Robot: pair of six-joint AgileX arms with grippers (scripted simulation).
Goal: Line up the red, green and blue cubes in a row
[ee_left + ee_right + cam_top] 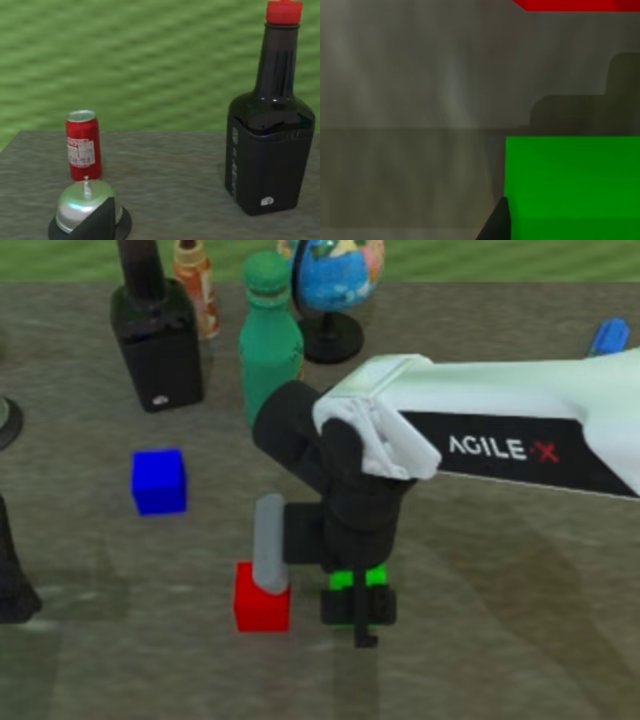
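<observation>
My right arm reaches in from the right, and its gripper (358,612) points down at the table's front middle. It is shut on the green cube (347,579), which shows only as slivers under the wrist. In the right wrist view the green cube (570,180) looks large, with one dark fingertip (497,222) pressed on its side. The red cube (262,602) rests on the table just left of the green one, a small gap between them; its edge (575,4) shows in the wrist view. The blue cube (158,481) sits alone farther left and back. My left arm (8,585) is parked at the left edge.
Along the back stand a black bottle (155,340), an orange bottle (195,285), a teal-green bottle (268,340) and a globe (332,285). A small blue object (608,337) lies at the back right. The left wrist view shows a red can (83,145), a bell (82,202) and the black bottle (270,150).
</observation>
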